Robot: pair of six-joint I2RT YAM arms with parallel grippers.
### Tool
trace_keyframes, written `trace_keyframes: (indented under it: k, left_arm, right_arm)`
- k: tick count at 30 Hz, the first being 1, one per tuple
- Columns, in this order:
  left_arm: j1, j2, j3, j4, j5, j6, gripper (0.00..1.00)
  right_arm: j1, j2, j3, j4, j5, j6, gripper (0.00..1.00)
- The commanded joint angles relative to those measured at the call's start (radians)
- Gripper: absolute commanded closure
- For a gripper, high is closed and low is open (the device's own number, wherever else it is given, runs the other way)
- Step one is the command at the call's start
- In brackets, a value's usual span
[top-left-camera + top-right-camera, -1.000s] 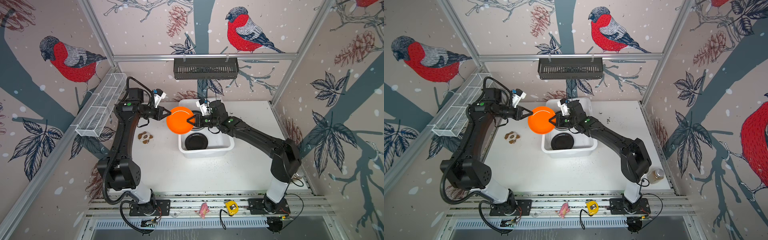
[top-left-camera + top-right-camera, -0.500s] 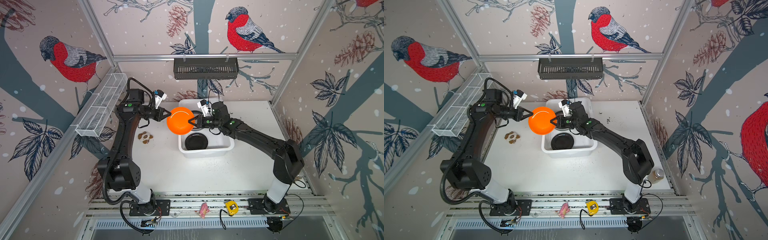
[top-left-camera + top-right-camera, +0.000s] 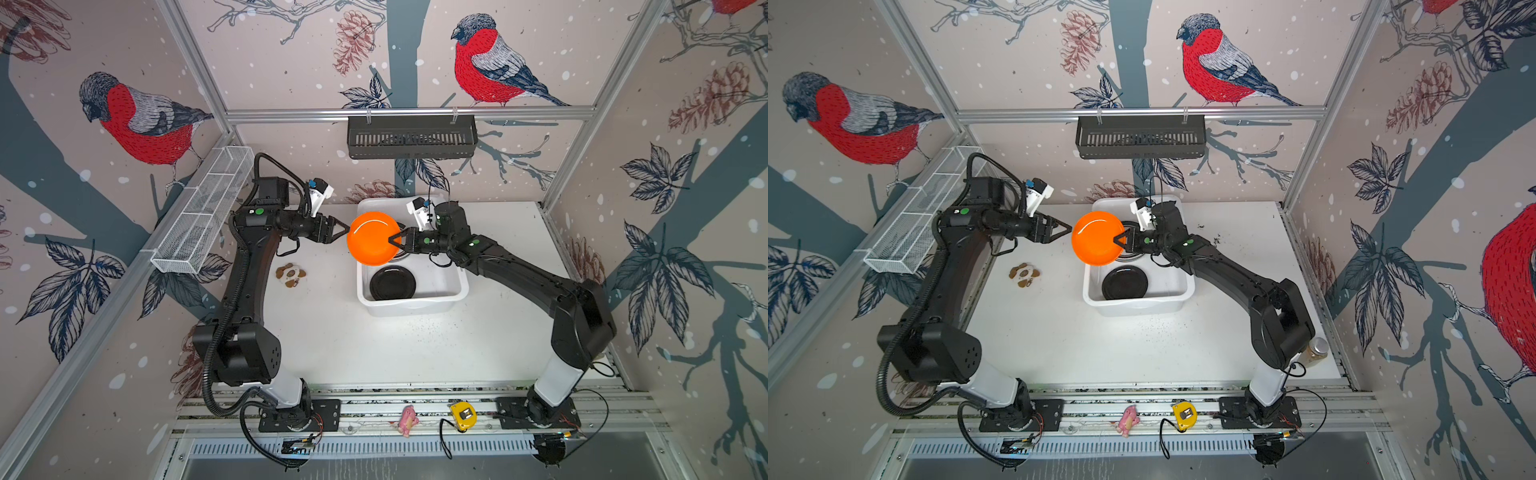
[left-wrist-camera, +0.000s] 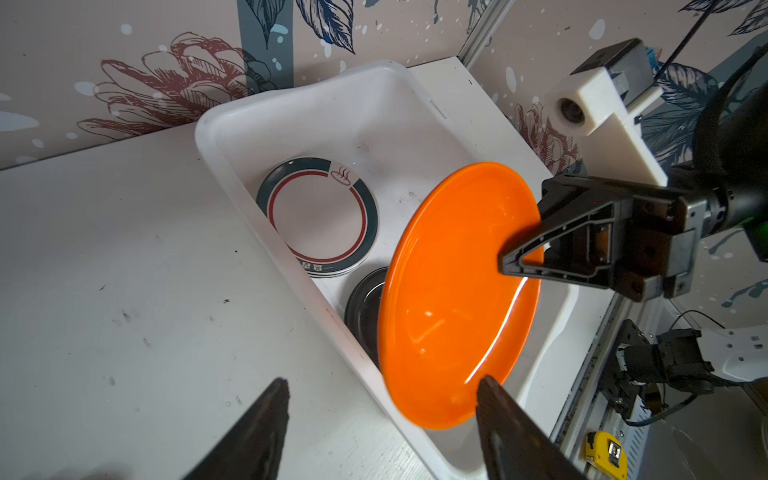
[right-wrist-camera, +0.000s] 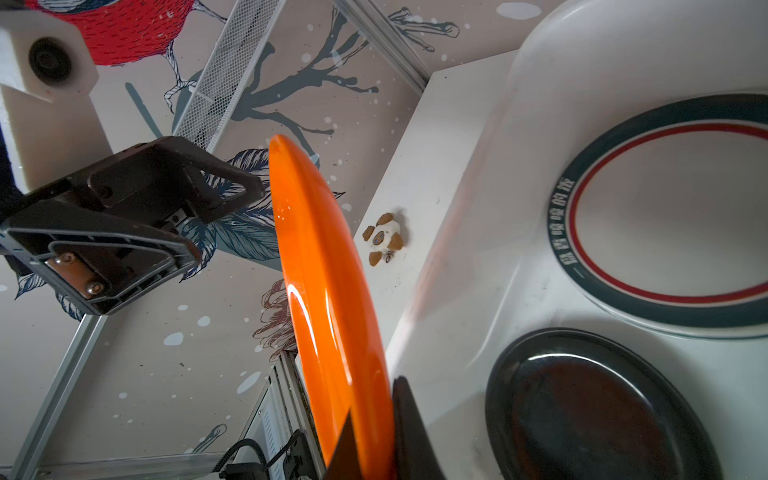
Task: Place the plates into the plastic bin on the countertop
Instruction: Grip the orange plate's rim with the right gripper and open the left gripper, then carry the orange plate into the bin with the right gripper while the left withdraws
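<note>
Here the right gripper (image 3: 393, 240) pinches the rim of the orange plate (image 3: 371, 237), holding it tilted on edge above the left wall of the plastic bin (image 3: 409, 309). The left gripper (image 3: 341, 232), jaws spread, hovers just outside that wall, just beside the plate's opposite rim with a slight gap. Inside the bin the black plate (image 3: 392, 283) lies flat at its near end, a white banded plate (image 4: 318, 216) beyond it.

White, dark-specked bench (image 3: 374, 345). One white plastic bin (image 3: 411, 308) at the back edge, centre. One small brown-and-white figure (image 3: 291, 275) near the left edge.
</note>
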Motion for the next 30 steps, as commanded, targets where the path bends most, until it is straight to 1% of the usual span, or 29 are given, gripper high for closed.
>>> trace_keyframes:
  k: [1, 6, 9, 12, 15, 18, 21, 23, 27, 30]
  left_arm:
    - [0.000, -0.003, 0.036, -0.016, -0.072, 0.015, 0.26]
    - [0.000, 0.042, 0.166, -0.096, -0.180, 0.045, 0.20]
    - [0.001, 0.070, 0.228, -0.136, -0.231, 0.061, 0.19]
    - [0.004, 0.087, 0.270, -0.172, -0.265, 0.080, 0.19]
    - [0.010, 0.105, 0.296, -0.212, -0.256, 0.089, 0.19]
    - [0.019, 0.103, 0.285, -0.219, -0.251, 0.089, 0.19]
    - [0.037, 0.097, 0.261, -0.181, -0.237, 0.049, 0.18]
    - [0.050, 0.093, 0.246, -0.144, -0.208, 0.034, 0.19]
    - [0.051, 0.092, 0.225, -0.119, -0.192, 0.082, 0.19]
    - [0.057, 0.098, 0.194, -0.102, -0.182, 0.082, 0.19]
  right_arm:
    - [-0.050, -0.025, -0.008, -0.022, -0.042, -0.050, 0.96]
    - [-0.142, 0.000, 0.070, -0.252, -0.022, -0.179, 0.96]
    - [-0.178, 0.039, 0.146, -0.386, -0.017, -0.245, 0.96]
    - [-0.189, 0.089, 0.233, -0.522, 0.012, -0.308, 0.96]
    - [-0.191, 0.144, 0.309, -0.644, 0.031, -0.359, 0.97]
    - [-0.194, 0.183, 0.349, -0.722, 0.031, -0.379, 0.96]
    - [-0.196, 0.212, 0.385, -0.772, 0.024, -0.391, 0.97]
    - [-0.197, 0.231, 0.408, -0.809, 0.037, -0.401, 0.97]
    - [-0.193, 0.271, 0.437, -0.866, 0.052, -0.420, 0.97]
    - [-0.189, 0.300, 0.442, -0.889, 0.049, -0.424, 0.97]
